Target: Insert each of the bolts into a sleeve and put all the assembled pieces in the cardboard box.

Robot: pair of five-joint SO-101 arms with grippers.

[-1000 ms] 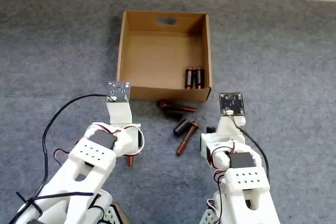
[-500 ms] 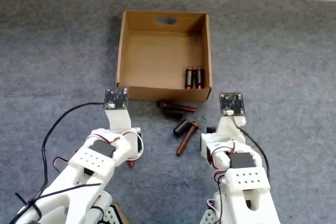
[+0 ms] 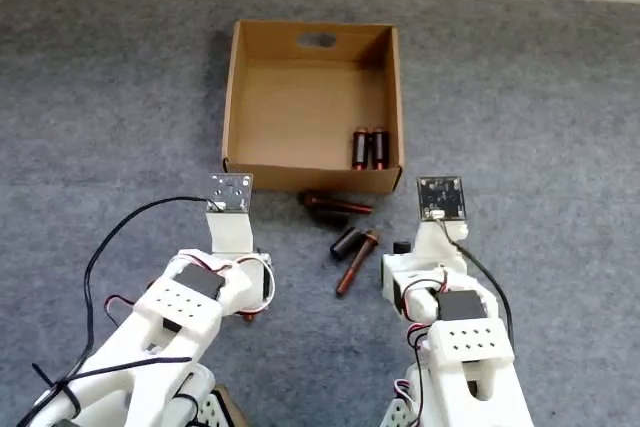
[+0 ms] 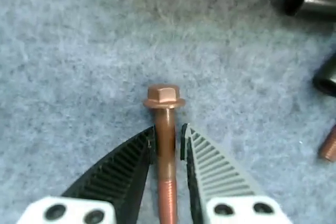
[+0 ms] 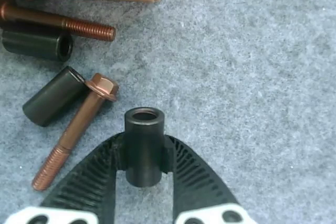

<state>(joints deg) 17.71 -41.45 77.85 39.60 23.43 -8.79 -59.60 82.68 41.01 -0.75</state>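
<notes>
So the left gripper (image 4: 167,134) is open around a copper bolt's shank. The hex head pokes out past the fingertips, on the grey carpet (image 3: 520,97) on the near side of the cardboard box (image 3: 310,179). The right gripper (image 5: 143,153) is clamped on a black sleeve (image 5: 143,127), open end facing away from the wrist. Between the two arms, just in front of the box, there's a little pile. A second bolt (image 5: 58,20) lies along a second sleeve (image 5: 37,44) close to the box wall. Next to those, a third sleeve (image 5: 52,96) touches the head of a third bolt (image 5: 79,127). Two assembled pieces (image 3: 369,148) sit side by side inside the box, in the corner nearest the right arm.
</notes>
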